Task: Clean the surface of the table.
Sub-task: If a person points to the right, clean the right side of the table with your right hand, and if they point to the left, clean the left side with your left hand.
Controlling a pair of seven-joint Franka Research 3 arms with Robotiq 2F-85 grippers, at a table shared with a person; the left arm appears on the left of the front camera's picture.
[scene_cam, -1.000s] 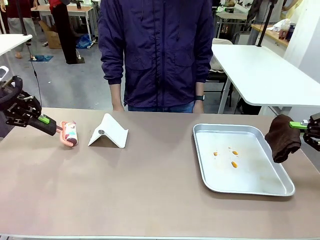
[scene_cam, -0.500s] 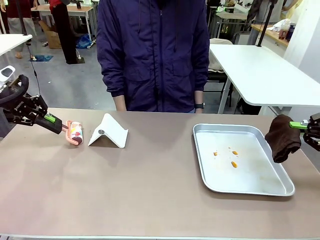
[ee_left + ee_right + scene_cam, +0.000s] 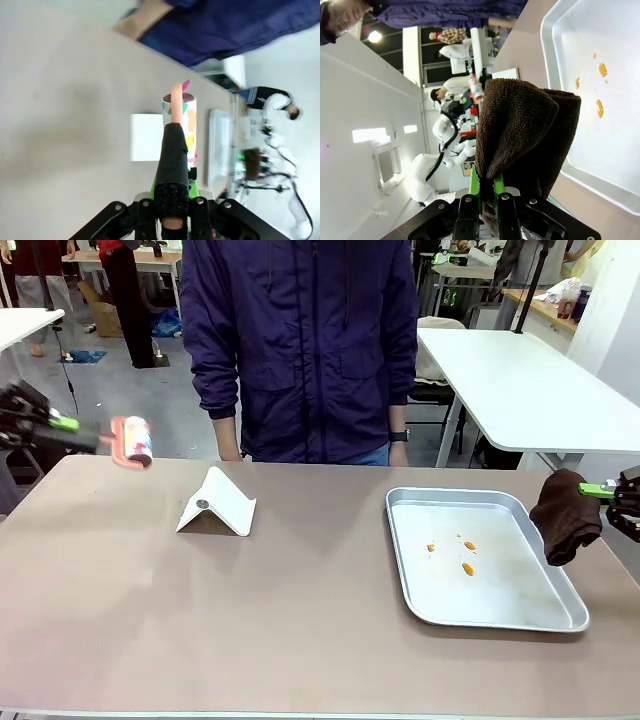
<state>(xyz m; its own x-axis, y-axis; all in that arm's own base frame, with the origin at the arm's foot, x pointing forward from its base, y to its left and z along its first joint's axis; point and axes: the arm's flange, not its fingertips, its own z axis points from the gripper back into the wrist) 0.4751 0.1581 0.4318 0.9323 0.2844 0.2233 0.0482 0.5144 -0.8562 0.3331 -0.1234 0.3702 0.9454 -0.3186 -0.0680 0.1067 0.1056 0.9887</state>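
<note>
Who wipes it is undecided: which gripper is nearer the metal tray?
Right. The right gripper, holding a brown cloth, hangs beside the tray's right edge; the left gripper, with a lint roller, is across the table.

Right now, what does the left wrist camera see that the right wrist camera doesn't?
Left wrist view: the left gripper shut on the black handle of the lint roller, seen close. Right wrist view: the right gripper shut on a brown cloth, plus orange spots in the tray. Both: the tray, the table and the person's dark blue jacket.
</note>
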